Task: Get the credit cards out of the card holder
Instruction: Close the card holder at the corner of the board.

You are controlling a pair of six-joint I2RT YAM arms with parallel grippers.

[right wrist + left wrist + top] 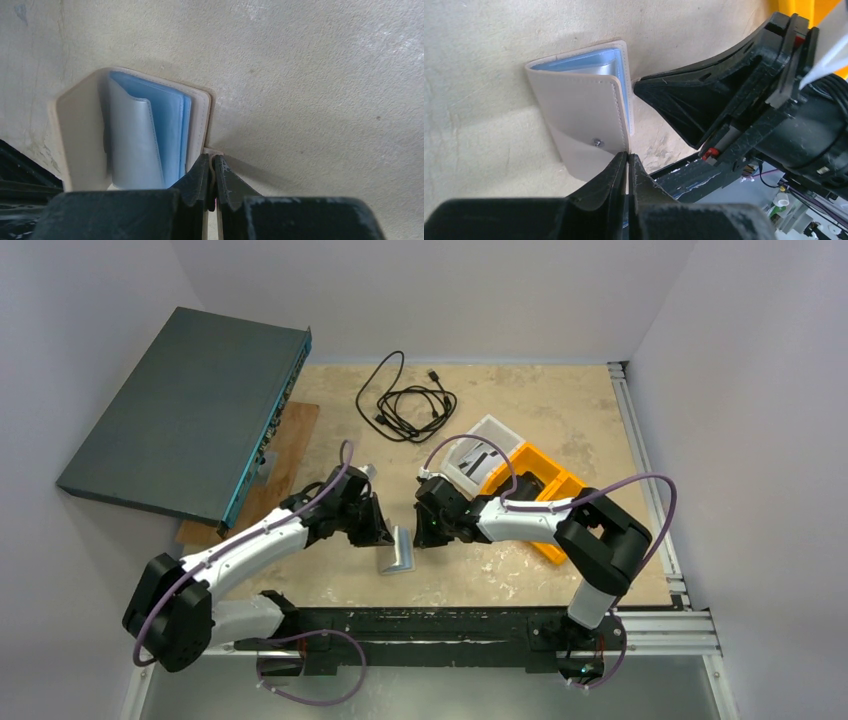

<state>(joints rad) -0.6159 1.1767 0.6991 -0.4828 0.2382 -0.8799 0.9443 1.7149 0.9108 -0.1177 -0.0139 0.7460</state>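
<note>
The card holder stood on the worktop near its front edge, right between my two hands and touching both. It was propped half open like a small book. My left hand was pressed together on the edge of the cream front cover, just below the small metal stud, with a thin pale strip of cover showing between the fingers. My right hand was clamped the same way on the rim of the other cover, cream material visibly pinched in it. From each hand the holder lay ahead and to the left of the fingertips, its long side running away from them, and the opening faced up and towards my right wrist camera. There the blue-grey inner sleeves showed, fanned slightly. Neither hand was nearer than the other. I judged that one hand would have to let go before it could reach into those sleeves. I could not tell whether cards sat in them. I could read no brand, label or writing on the holder.
</note>
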